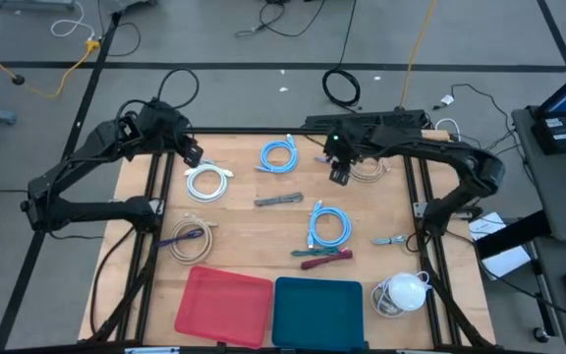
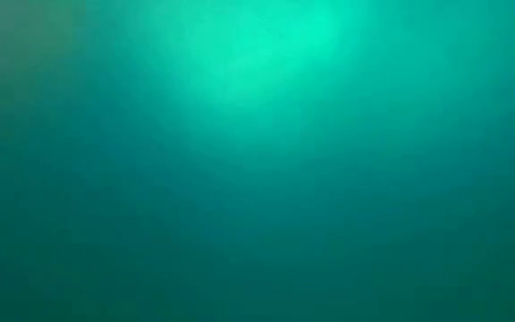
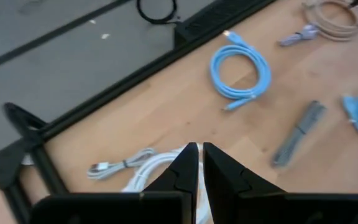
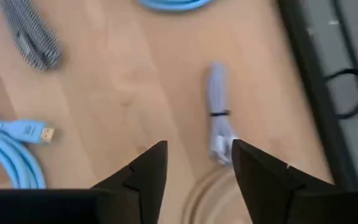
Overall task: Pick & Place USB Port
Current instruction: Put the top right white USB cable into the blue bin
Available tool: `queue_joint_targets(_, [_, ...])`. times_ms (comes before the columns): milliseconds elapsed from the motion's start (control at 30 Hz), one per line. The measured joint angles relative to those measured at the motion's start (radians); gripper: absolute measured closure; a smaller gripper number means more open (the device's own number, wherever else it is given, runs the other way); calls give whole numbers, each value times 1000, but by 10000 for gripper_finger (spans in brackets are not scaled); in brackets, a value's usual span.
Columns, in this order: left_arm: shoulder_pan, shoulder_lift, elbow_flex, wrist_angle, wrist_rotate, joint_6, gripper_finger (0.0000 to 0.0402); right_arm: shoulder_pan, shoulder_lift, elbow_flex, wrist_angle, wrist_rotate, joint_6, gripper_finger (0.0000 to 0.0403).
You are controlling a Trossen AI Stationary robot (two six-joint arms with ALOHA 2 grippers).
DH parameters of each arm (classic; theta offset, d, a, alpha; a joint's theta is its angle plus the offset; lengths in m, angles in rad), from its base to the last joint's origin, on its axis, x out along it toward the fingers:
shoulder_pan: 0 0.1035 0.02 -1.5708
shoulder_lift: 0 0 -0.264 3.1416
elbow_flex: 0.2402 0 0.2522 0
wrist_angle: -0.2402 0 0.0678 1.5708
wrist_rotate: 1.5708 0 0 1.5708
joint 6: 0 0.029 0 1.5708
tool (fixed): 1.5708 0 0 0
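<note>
Several coiled cables lie flat on the wooden table [image 1: 244, 221]. My left gripper [image 1: 193, 154] is shut and hovers at the far left, well above the white coiled cable [image 1: 207, 182], which shows past its fingertips in the left wrist view [image 3: 143, 169]. My right gripper [image 1: 340, 175] is open at the far middle. Its fingers [image 4: 143, 168] stand over the beige coil [image 4: 209, 194] and near the end of a small tied grey cable [image 4: 217, 112]. I see no touch. The low view shows only a teal blur.
Two blue coils [image 1: 279, 155] [image 1: 328, 226], a grey braided cable [image 1: 279, 201], a maroon cable [image 1: 324, 258], a beige-and-purple coil [image 1: 190, 236] and a white coil [image 1: 401, 293] lie about. A red tray [image 1: 224, 305] and a teal tray [image 1: 318, 313] stand at the near edge.
</note>
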Motion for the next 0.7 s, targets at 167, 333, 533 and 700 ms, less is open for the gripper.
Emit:
queue_joint_targets(167, [-5,0,0,2,46,-23,376,16,94,0,13,-43,-48,211])
queue_joint_targets(333, [-31,0,0,5,54,-37,376,18,141,0,52,24,-112,216])
queue_joint_targets(533, [-68,0,-1,7,53,-59,376,-6,143,0,133,105,-115,219])
queue_joint_targets(700, [-100,0,-1,8,47,-80,376,-61,179,0,132,106,-93,219])
